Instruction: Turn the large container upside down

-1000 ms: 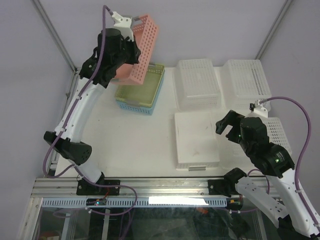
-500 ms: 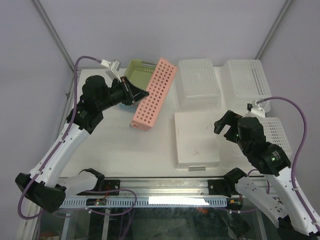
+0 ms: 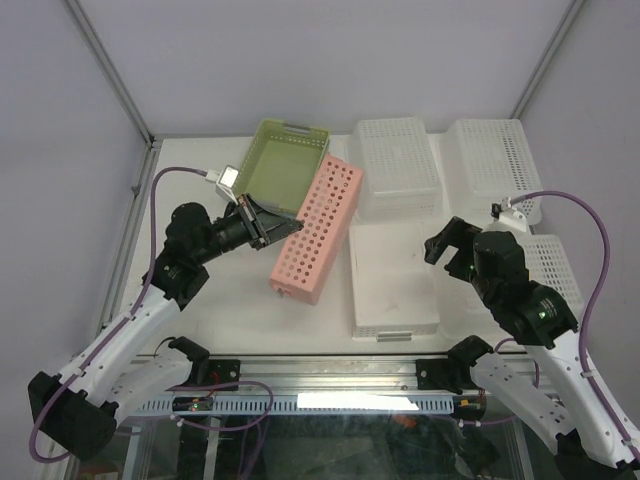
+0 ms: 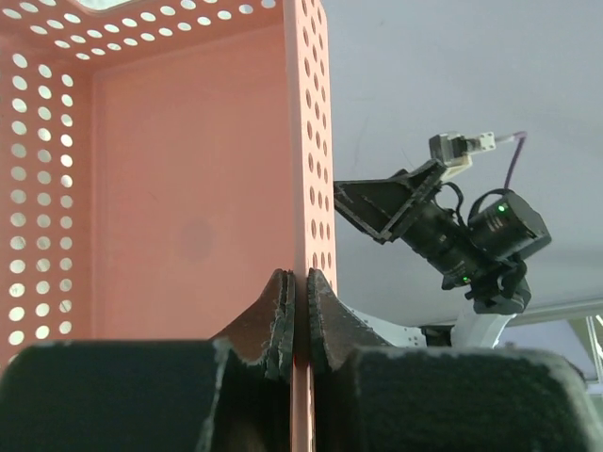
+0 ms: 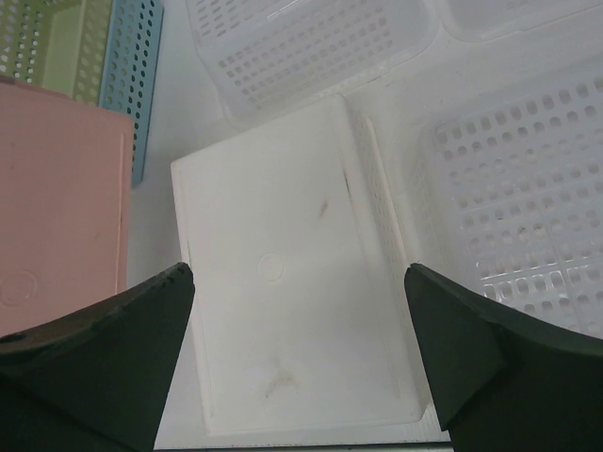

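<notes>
I'm taking the flat white bin [image 3: 393, 280] in the middle of the table [image 3: 225, 305] as my reference.

The left arm lies low, well to the left of the bin. Its forearm climbs from the near-left corner and the wrist is levelled off, pointing across towards the bin. The left gripper [image 3: 268, 222] is pinched on the long wall of the pink container [image 3: 318, 225]. In the left wrist view the two fingers [image 4: 275, 315] are pressed against either face of that wall's edge, with only the plastic between them.

The pink container sits just left of the bin's far-left corner, tipped onto its side. A perforated long wall faces up at the overhead camera. The opening faces left, away from the bin and towards my left wrist. The smooth base faces right, towards the bin. Its long axis runs diagonally, with the near end further from the bin and the far end leaning in beside it. I cannot tell whether the lower edge touches the table.

A green basket [image 3: 282, 163] lies beyond the pink container, on the far left of the bin.

The right arm is folded up on the bin's right, and the right gripper [image 3: 446, 246] hangs above the bin's right edge with its fingers spread wide and nothing between them.
</notes>
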